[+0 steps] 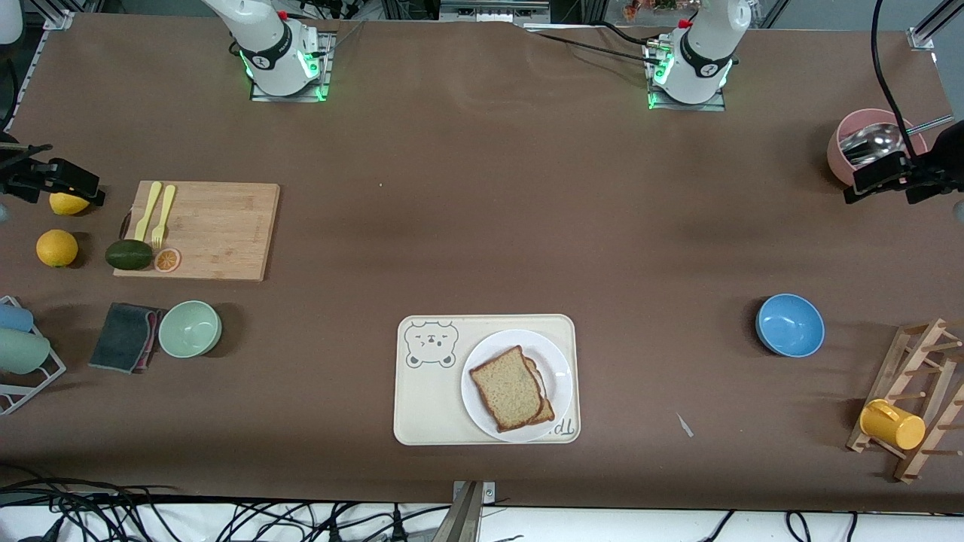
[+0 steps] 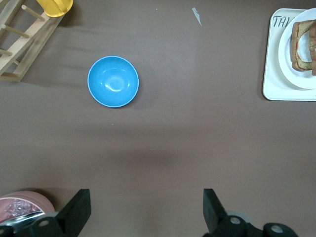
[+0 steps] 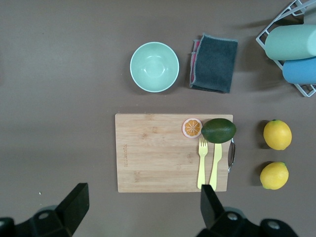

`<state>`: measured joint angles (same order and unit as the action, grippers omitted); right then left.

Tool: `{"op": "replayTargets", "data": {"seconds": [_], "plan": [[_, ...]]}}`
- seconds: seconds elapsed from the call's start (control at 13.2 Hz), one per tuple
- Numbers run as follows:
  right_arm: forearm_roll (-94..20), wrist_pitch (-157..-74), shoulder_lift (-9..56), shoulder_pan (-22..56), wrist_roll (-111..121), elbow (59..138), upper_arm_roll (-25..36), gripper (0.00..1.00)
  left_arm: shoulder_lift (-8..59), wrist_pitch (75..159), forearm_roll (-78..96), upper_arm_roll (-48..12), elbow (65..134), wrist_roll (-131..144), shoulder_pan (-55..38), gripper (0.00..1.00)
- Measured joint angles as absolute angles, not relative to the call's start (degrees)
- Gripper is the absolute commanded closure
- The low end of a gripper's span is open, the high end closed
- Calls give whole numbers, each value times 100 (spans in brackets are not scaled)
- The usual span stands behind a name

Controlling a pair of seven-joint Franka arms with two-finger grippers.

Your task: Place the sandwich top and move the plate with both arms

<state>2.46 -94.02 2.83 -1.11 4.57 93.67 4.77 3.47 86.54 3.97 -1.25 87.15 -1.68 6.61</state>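
Note:
The sandwich top, a plain tan slice with a brown crust, lies on another slice whose edge peeks out beneath it. Both rest on the round white plate, which sits on the cream bear tray near the table's front edge. The left wrist view catches the plate and tray at its border. My left gripper hangs open and empty high over bare table near the blue bowl. My right gripper hangs open and empty high over the table beside the cutting board.
A blue bowl, a pink pot and a wooden rack with a yellow cup stand at the left arm's end. The cutting board, green bowl, grey cloth and lemons lie at the right arm's end.

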Motion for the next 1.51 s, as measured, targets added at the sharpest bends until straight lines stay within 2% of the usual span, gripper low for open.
{"op": "replayTargets", "data": {"seconds": [1.51], "plan": [[-51,-9409,251,-107,451,9286,449,0,345,8619,-2,-115,8836,-147,637,0]]}}
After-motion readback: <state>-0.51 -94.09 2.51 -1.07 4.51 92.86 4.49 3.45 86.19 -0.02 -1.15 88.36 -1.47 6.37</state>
